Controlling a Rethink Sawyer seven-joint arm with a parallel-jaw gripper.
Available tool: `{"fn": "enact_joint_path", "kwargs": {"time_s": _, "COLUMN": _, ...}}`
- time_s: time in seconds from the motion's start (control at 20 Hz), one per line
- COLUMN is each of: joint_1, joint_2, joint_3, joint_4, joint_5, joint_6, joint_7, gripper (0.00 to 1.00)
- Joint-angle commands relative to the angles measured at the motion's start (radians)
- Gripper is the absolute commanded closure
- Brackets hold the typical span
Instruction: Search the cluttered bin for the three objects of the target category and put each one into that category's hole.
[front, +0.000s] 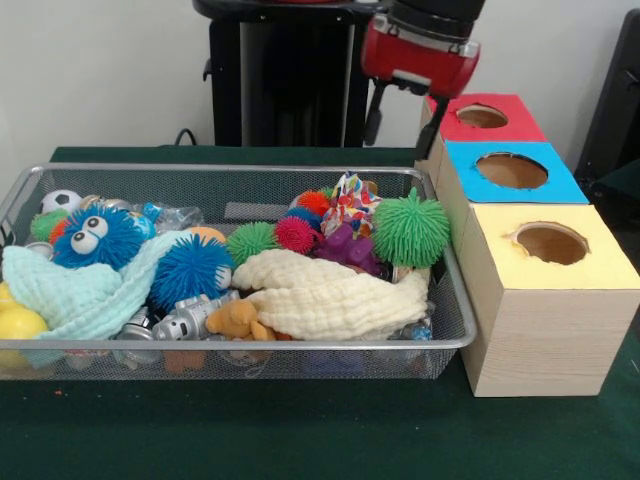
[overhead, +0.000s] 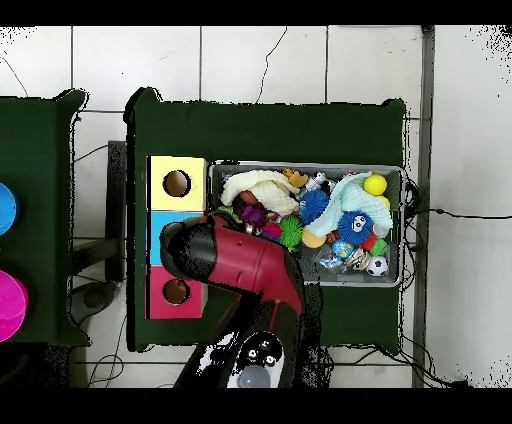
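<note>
plush tan-orange toy (front: 238, 320) lies at the bin (front: 300, 343)'s near rim, half under a cream cloth (front: 335, 295); it looks soft and light, best pinched round the body. gripper (front: 400, 118) hangs near the red box's hole (front: 482, 116); its opening cannot be told.

Robotics lab: pedestal-mounted arm (overhead: 240, 265), green-clothed table (front: 300, 430), tiled floor (overhead: 300, 60) w/ loose cables.

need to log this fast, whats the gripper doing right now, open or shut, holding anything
gripper: cannot be told; it hangs behind the blue-topped box, beside the bin, and nothing shows in it.
</note>
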Motion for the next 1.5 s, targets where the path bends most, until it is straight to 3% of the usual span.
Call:
{"fn": "enact_joint_path", "kwargs": {"time_s": 0.05, "joint_1": -0.091, "joint_2": 0.071, "joint_3": 0.095, "joint_4": -0.121, "joint_5": -0.091, "joint_6": -0.054, "joint_7": 0.009, "gripper": 0.0}}
{"fn": "enact_joint_path", "kwargs": {"time_s": 0.6, "joint_1": -0.219, "joint_2": 0.131, "joint_3": 0.206, "joint_4": -0.182, "joint_5": -0.185, "joint_6": -0.196, "joint_7": 0.006, "gripper": 0.0}}
{"fn": "enact_joint_path", "kwargs": {"time_s": 0.85, "joint_1": -0.238, "joint_2": 0.151, "joint_3": 0.234, "joint_4": -0.177, "joint_5": -0.221, "joint_6": -0.273, "joint_7": 0.033, "gripper": 0.0}}
{"fn": "enact_joint_path", "kwargs": {"time_s": 1.5, "joint_1": -0.265, "joint_2": 0.197, "joint_3": 0.278, "joint_4": -0.191, "joint_5": -0.248, "joint_6": -0.339, "joint_7": 0.072, "gripper": 0.0}}
